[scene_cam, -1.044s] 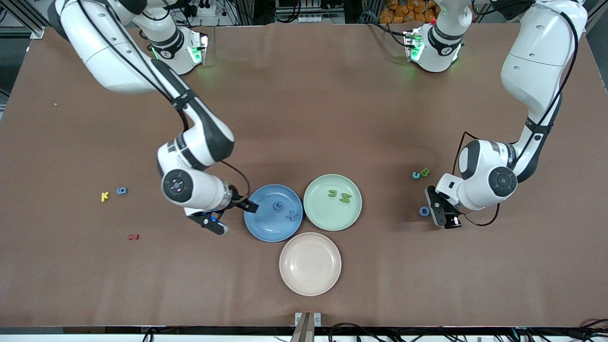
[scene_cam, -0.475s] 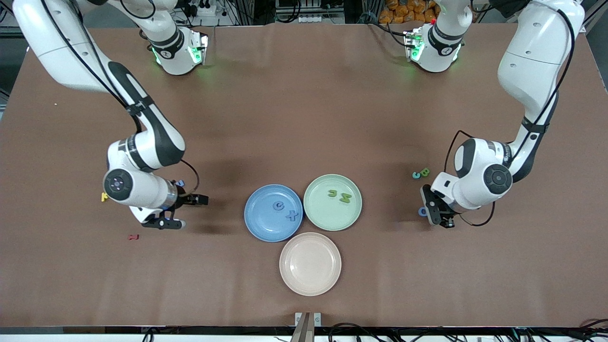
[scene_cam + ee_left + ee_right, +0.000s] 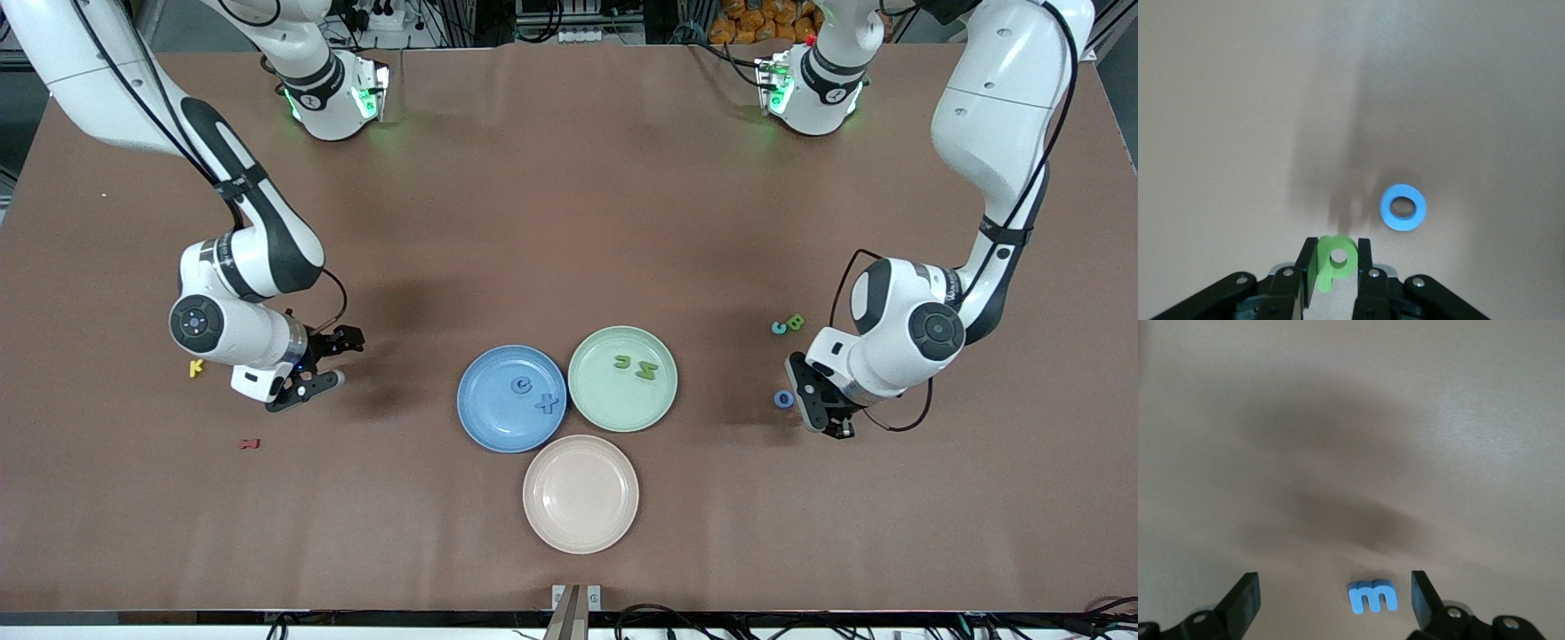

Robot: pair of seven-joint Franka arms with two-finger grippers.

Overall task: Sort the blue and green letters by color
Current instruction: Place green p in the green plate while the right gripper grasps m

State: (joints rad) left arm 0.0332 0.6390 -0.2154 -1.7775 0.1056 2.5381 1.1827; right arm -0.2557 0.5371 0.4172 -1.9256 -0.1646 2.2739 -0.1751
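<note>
The table carries three plates clustered together, and taking the blue plate as landmark, the green plate touches it on the side toward the left arm's end, while the pink plate sits nearer the front camera than both. On the blue plate lie two blue letters; two green letters lie on the green plate. Well apart from the blue plate toward the left arm's end, the left gripper holds its fingers closed on a green P, pinched across its opposite edges, above a blue O on the table; a teal G and green B pair lies farther from the camera. Toward the right arm's end, the right gripper hangs wide open and empty over a blue m, near a yellow K and a dark red letter. These pieces look light, thin and stiff, likely foam or plastic, so they probably skid under a nudge; gripping across opposite edges, low against the table, seems safest.
</note>
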